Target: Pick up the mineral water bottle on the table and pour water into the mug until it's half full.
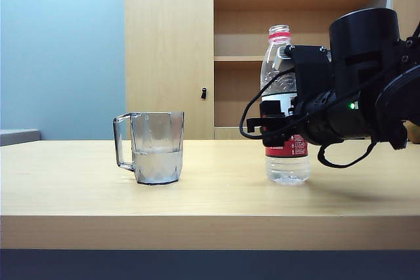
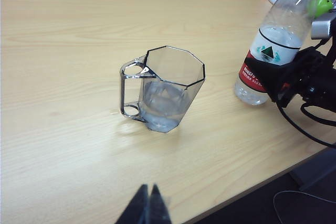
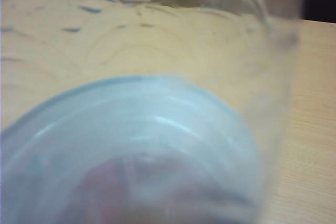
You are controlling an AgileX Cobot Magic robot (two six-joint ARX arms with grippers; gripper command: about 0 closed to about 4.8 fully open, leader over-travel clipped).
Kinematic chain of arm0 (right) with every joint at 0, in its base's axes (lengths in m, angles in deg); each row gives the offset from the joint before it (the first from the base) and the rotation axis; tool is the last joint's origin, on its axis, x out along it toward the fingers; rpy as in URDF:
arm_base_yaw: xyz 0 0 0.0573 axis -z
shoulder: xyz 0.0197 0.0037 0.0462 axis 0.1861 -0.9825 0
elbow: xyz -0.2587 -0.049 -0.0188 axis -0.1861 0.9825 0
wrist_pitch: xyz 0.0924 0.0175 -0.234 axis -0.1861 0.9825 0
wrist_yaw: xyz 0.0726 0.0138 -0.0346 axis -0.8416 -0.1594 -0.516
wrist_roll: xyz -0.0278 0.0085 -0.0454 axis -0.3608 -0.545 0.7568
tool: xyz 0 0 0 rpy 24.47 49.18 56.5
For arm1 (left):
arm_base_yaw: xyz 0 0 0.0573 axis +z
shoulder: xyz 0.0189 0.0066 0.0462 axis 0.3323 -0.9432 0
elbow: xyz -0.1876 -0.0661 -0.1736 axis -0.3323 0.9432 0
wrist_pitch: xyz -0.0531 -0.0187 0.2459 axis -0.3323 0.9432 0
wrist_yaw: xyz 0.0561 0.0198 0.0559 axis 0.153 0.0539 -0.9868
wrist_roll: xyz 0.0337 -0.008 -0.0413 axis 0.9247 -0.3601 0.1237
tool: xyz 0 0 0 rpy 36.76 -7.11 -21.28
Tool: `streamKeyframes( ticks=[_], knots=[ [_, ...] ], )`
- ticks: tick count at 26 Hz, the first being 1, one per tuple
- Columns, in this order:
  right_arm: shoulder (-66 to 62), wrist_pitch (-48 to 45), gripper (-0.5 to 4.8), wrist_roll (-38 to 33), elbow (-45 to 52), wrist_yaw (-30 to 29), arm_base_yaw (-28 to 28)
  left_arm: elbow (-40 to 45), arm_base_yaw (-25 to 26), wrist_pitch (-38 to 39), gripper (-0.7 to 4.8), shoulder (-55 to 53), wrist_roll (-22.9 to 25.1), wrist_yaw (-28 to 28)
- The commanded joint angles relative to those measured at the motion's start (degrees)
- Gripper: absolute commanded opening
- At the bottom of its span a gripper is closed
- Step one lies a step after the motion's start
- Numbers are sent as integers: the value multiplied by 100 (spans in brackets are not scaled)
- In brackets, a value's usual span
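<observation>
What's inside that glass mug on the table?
The mug holds clear water in its lower part. Nothing else shows inside; its smoky glass blurs the very bottom.

The right pincer (image 1: pixel 274 122) covers the mineral water bottle (image 1: pixel 283 83) label; its grip is indeterminate. Right wrist view: bottle blurred, filling frame. The left pincer (image 2: pixel 147 208) is cut off beside the mug (image 2: pixel 167 87).

Light-wood table (image 1: pixel 79 188) bearing a smoky-grey clear mug (image 1: pixel 156 147) and, beside the mug, a clear mineral water bottle (image 1: pixel 283 63) with red-and-white label, green mountain logo and red neck ring; black right gripper (image 1: pixel 272 122).
</observation>
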State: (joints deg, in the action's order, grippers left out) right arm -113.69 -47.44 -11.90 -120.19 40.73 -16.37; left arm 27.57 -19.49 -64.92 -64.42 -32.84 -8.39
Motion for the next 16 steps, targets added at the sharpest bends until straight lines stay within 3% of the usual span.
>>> streamKeyframes(
  ticks=[1,2,6,8,16],
  knots=[
    [0,-61,445,4,-20,-9,-9,-26,2,-46,-5,2,26,22],
    [2,-61,478,9,-20,-11,-9,-26,2,-55,-5,0,28,20],
    [9,-59,479,297,-17,-7,-11,-24,2,-83,-5,0,44,-11],
    [87,-57,479,374,74,-7,-26,-26,2,-83,-5,2,44,-295],
    [741,-61,479,417,833,79,-44,-24,-2,-732,-5,7,391,-105]
  ],
)
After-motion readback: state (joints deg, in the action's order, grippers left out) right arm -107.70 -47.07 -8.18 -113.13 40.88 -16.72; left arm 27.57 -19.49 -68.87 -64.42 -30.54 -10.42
